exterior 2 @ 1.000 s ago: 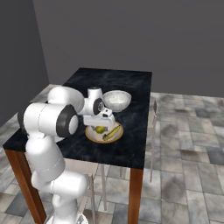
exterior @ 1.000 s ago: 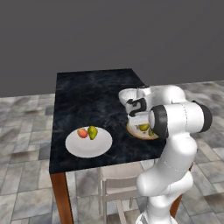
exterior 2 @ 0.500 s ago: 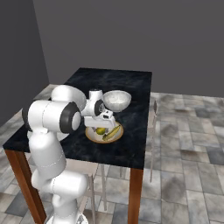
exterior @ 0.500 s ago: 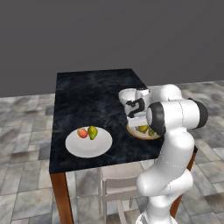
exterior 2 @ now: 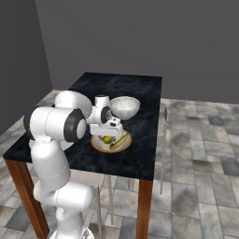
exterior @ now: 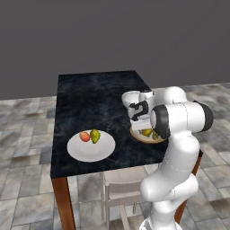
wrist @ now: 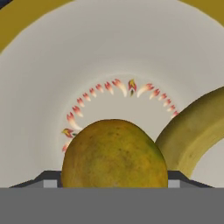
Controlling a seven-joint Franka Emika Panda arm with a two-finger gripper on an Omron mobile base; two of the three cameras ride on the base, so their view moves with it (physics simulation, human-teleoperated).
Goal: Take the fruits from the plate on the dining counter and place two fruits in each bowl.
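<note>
Grey stone-tile floor (exterior: pixel 27 134) and plain dark grey wall (exterior: pixel 112 36) around the black marble surface (exterior: pixel 90 99) on reddish wood legs.

Nearest, lower left of the left base view: flat white plate (exterior: pixel 91 146) near the front edge, with the red-orange fruit (exterior: pixel 84 136) and the pear (exterior: pixel 95 135) touching side by side on its far half.

Right of centre in that view: the tan-rimmed shallow bowl (exterior: pixel 137 135), partly behind the arm. Right base view shows it mid-frame (exterior 2: pixel 96 144) with the banana (exterior 2: pixel 120 141) lying along its right side and the olive-yellow fruit (exterior 2: pixel 108 139) just left of the banana.

Hand (exterior 2: pixel 110 130) sits low over that bowl, right above the olive fruit. Hand view: olive-yellow fruit (wrist: pixel 113 153) bottom centre, banana (wrist: pixel 192 127) at lower right touching or nearly touching it, both on the bowl's pale inside with a ring of red-orange petal marks (wrist: pixel 118 87). Fingertips are hidden behind the fruit, so can't tell if the hand is wide, narrow or gripping it.

Just beyond: deep white bowl (exterior 2: pixel 124 107), close beside the shallow one. Far half of the surface runs to the wall.
</note>
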